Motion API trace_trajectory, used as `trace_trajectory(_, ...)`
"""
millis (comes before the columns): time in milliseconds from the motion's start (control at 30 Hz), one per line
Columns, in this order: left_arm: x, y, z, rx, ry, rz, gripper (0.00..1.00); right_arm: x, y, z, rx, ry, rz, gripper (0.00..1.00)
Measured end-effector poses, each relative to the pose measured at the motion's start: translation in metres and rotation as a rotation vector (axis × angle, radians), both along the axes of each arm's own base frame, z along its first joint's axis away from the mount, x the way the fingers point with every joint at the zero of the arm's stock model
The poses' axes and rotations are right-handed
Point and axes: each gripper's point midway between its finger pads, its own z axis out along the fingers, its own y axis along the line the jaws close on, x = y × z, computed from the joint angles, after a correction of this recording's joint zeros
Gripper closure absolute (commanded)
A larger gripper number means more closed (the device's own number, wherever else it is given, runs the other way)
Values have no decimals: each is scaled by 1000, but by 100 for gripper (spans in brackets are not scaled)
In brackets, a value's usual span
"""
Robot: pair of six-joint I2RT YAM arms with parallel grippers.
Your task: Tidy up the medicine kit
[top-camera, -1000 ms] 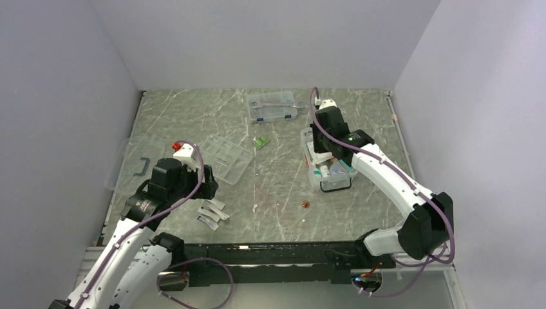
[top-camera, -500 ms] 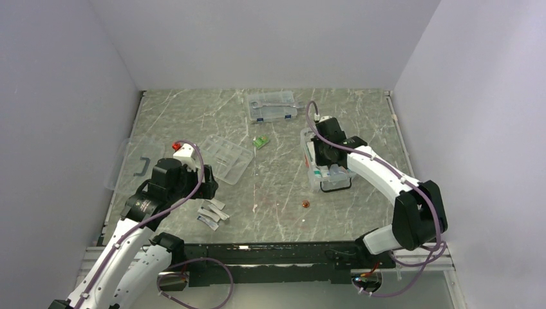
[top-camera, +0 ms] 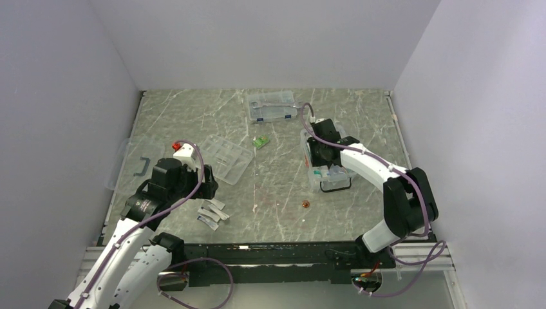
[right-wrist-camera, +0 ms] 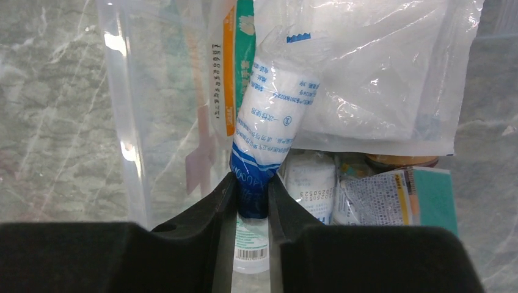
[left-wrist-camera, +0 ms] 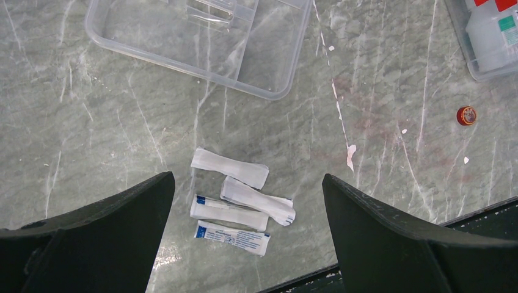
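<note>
The medicine kit box (top-camera: 315, 184) stands right of centre, clear-walled (right-wrist-camera: 122, 110) and packed with packets and small bottles. My right gripper (top-camera: 320, 154) (right-wrist-camera: 251, 195) reaches into it, starting to open at the blue end of a white bandage roll (right-wrist-camera: 272, 110) that leans on a clear bag. My left gripper (top-camera: 205, 188) (left-wrist-camera: 247, 177) hangs wide open above several white sachets (top-camera: 212, 214) (left-wrist-camera: 235, 207) lying flat near the front edge, touching none. Beyond them lies the clear divided tray (top-camera: 225, 156) (left-wrist-camera: 201, 36). The black-handled lid (top-camera: 132, 164) rests at the far left.
A flat clear case with blue latches and metal tools (top-camera: 272, 106) sits at the back. A small green packet (top-camera: 260, 142) lies between tray and box. A red cap (top-camera: 305, 204) (left-wrist-camera: 466, 115) lies in front of the box. Walls close three sides.
My right arm has swung lower into the kit box with the bandage roll. The left arm has not moved.
</note>
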Motion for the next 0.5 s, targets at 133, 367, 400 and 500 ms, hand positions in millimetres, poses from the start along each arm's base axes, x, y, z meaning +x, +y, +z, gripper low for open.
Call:
trace_trajectory(133,0,0,0,0,0,0,1,1,-1,-4,-5,7,-3,65)
trace_trajectory(367,0,0,-2,3,8,-1,1,3,-5,-3,-23,0,-21,55)
trace_trajectory(400,0,0,-2,4,9,-1,1,3,-6,-2,-27,-2,-24,54)
trace_trajectory(500,1,0,-3,5,13,-1,1,6,-7,4,-33,-8,-32,50)
